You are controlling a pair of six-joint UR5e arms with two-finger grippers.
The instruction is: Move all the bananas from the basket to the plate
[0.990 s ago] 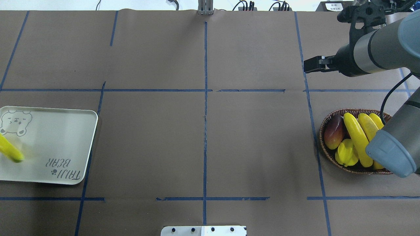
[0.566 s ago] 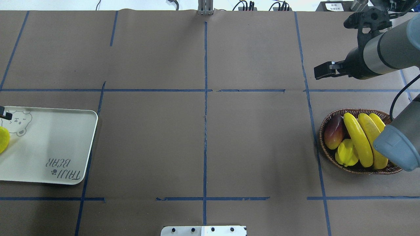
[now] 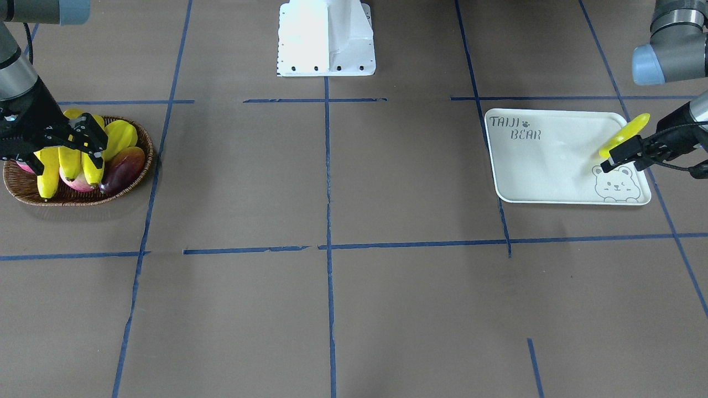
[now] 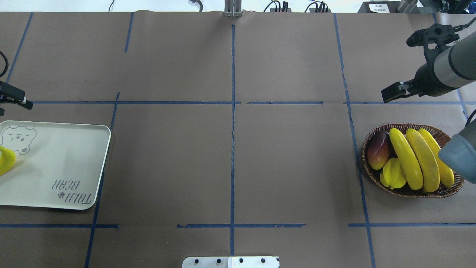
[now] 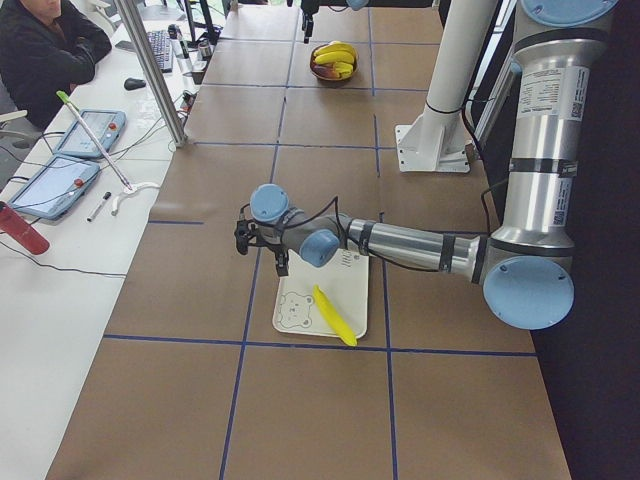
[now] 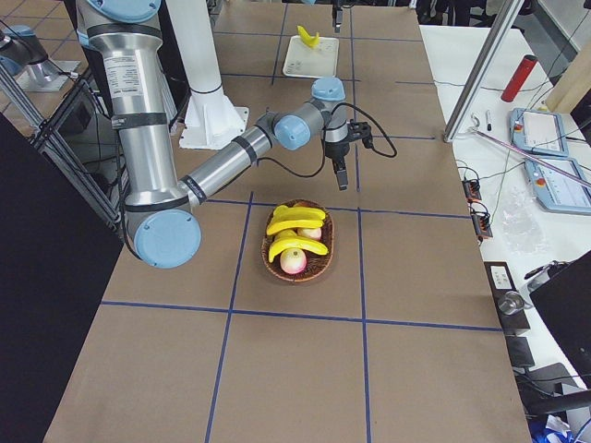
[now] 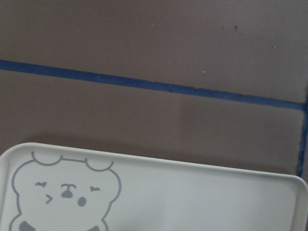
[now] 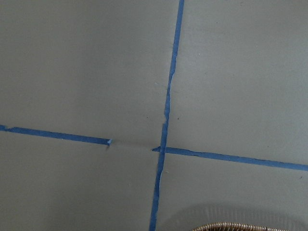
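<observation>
We find bare desk (image 4: 290, 156) stretching between plate (image 4: 67, 156) and basket (image 4: 412, 194). Three bananas (image 4: 420, 160) lie exposed from above but packed together, with starfruit (image 4: 393, 174) and mango (image 4: 378, 149) crowding one side and the right arm's elbow (image 4: 459, 160) overhanging the other.

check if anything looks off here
The banana lies askew at the plate's edge, with one end hanging over the rim instead of resting fully on the plate. Nothing else stands out.

overhead: rear, looking down | front: opposite, facing back | wrists: close, probably downward | overhead+front share plate (image 4: 67, 156)
</observation>
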